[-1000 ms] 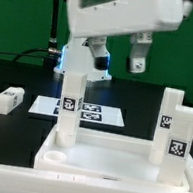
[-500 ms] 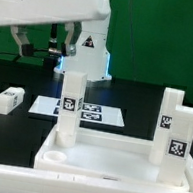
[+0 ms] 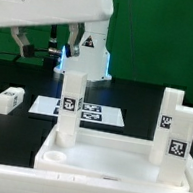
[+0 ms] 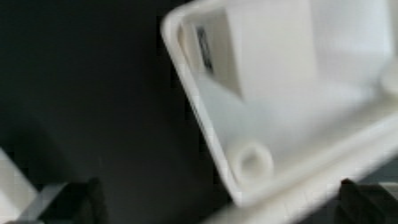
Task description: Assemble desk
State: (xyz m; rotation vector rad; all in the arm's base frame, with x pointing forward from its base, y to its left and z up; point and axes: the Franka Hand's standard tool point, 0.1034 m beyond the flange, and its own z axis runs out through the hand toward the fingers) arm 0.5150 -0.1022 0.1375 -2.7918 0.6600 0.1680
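On table, desk top [image 3: 115, 158], three legs [image 3: 71, 106] upright in sockets

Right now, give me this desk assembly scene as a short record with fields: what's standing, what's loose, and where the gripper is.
desk top: lies on the black table, rim up, nearest the camera
standing legs: one on the exterior view's left of the top, two on its right
loose leg: lies flat on the table, far on the exterior view's left
marker board: flat behind the top
gripper: open, empty, raised above the table, upper left in the exterior view
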